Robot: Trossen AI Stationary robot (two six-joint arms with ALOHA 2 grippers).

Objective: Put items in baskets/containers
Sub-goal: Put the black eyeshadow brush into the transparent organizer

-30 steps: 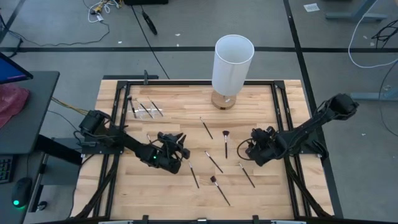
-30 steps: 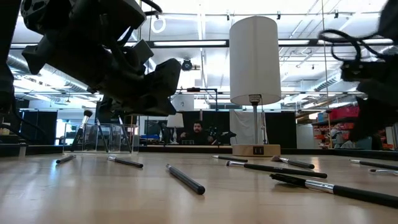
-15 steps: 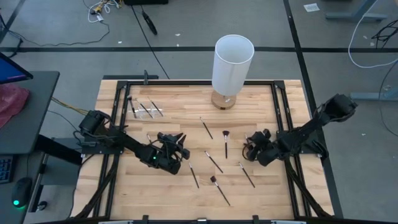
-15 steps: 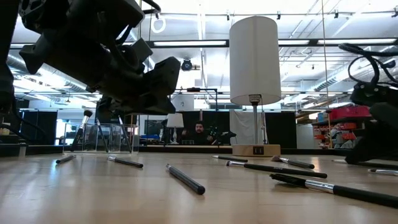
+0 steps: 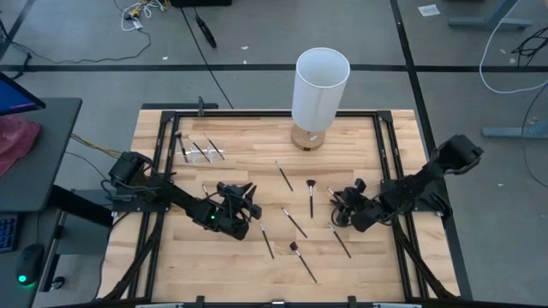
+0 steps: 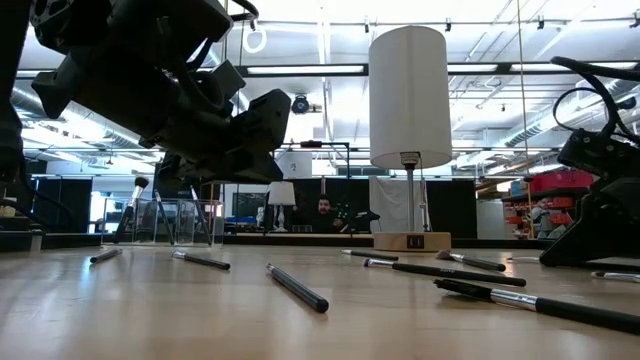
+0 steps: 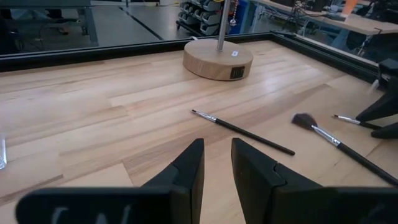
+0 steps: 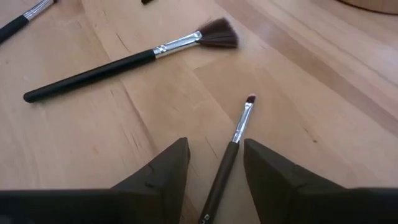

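Wooden surface [image 5: 240, 265] w/ black frame carries everything. Landmark: white cylinder lamp [image 5: 320, 85] on round wood base, at the surface's far edge near the middle.

Left arm comes in from the surface's left side; left pincer [image 5: 247, 205] hovers well to the lamp's near-left, above the boards. Wrist view: its two fingers [image 7: 189, 168] stand a narrow gap apart, nothing between them, so released, not grasping.

Right arm reaches in from the right side; right pincer [image 5: 340, 208] sits low, near-right of the lamp, down at the surface. Wrist view: fingers [image 8: 165, 168] apart, straddling the handle of a small flat-tip brush [image 8: 231, 146] that lies on the wood; fingers not yet touching it, so released.

Clear plastic container [image 5: 199, 151] is far-left of the lamp, by the frame, w/ a few brushes in it; low view shows brushes leaning upright inside [image 6: 178, 220].

Loose makeup brushes lie nearer than the lamp: fan brush [image 5: 310, 195] straight in front of it, thin brush [image 5: 284, 176] just left of that, another [image 5: 294, 222] nearer, tufted brush [image 5: 301, 260] nearest the front edge, short one [image 5: 267, 241] beside it, and one [image 5: 342, 243] just near of the right pincer.
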